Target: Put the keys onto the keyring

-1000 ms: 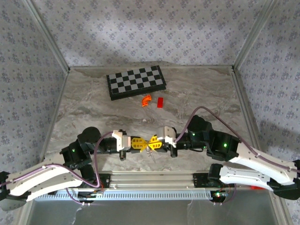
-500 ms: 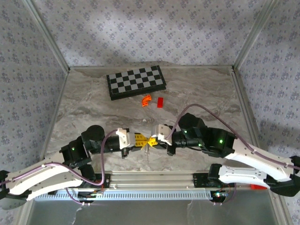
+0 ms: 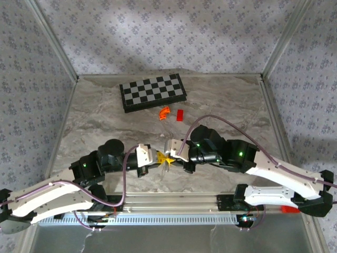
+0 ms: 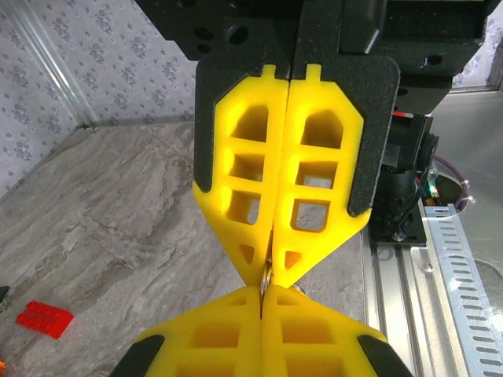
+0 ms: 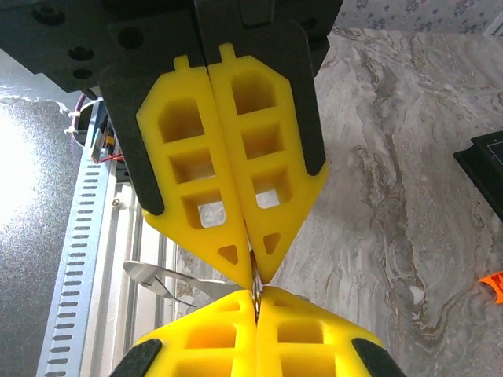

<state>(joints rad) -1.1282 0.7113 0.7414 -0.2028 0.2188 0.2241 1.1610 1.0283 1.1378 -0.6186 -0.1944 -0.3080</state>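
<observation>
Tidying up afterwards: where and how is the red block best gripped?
Probably from straight above, jaws across its long sides: the red block lies flat on the table, a slim bar pointing away from the arms. The orange curved piece lies apart to its left, so keep that jaw tight in.

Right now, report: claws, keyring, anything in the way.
Left claw, right claw both shut, tip to tip, pinching thin silvery ring. Key blade juts beside tips. Checkerboard far back, not obstructing.
</observation>
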